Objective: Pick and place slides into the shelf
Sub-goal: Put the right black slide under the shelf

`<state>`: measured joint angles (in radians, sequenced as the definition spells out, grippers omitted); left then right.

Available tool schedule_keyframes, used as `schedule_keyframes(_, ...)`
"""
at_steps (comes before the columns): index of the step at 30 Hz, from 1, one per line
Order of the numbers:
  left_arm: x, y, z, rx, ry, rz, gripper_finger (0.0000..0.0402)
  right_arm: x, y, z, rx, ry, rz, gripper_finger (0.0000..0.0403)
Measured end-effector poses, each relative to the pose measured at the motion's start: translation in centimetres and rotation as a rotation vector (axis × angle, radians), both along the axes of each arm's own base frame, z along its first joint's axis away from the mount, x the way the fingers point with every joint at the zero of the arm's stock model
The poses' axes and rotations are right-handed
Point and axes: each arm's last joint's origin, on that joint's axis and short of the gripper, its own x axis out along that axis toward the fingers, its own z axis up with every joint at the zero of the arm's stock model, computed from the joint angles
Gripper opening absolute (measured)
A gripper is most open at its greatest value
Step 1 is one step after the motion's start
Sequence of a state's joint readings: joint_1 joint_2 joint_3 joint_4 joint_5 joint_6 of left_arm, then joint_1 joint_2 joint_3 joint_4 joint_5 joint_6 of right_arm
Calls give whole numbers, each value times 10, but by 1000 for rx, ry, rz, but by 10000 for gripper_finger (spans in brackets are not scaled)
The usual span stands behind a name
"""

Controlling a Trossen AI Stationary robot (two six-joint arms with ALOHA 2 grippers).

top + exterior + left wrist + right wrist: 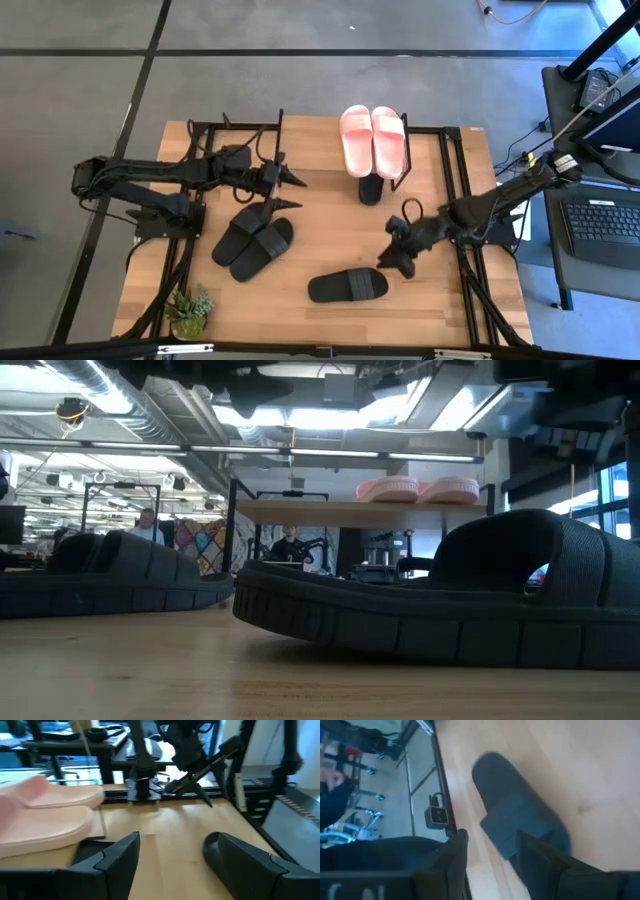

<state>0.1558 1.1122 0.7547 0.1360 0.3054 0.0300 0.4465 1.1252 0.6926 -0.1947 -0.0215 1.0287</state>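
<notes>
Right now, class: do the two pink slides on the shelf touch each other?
Touching. The high view shows the pink slides side by side on the shelf, inner edges meeting without a gap.

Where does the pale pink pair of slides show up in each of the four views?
High view: pink pair, top centre, on the shelf.
Low view: centre right, on the shelf board.
Left wrist view: left edge.
Right wrist view: not in it.
Shared landmark: the lone black slide, huge in the low view.

Pink slides sit atop the shelf; right claw hovers beside a lone black slide.
</notes>
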Motion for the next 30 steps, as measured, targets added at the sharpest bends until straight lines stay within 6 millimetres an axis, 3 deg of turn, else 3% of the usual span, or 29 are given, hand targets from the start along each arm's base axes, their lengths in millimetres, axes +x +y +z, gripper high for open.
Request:
schedule_keyframes(12, 2, -30, 0, 4, -4, -123, 259, 15, 57, -58, 131, 224, -124, 165)
schedule_keyframes(23, 2, -40, 1, 4, -10, -164, 259, 27, 65, -89, 99, 247, -200, 165)
schedule_keyframes(30, 2, -40, 1, 6, -10, -156, 259, 26, 66, -87, 121, 249, -209, 165)
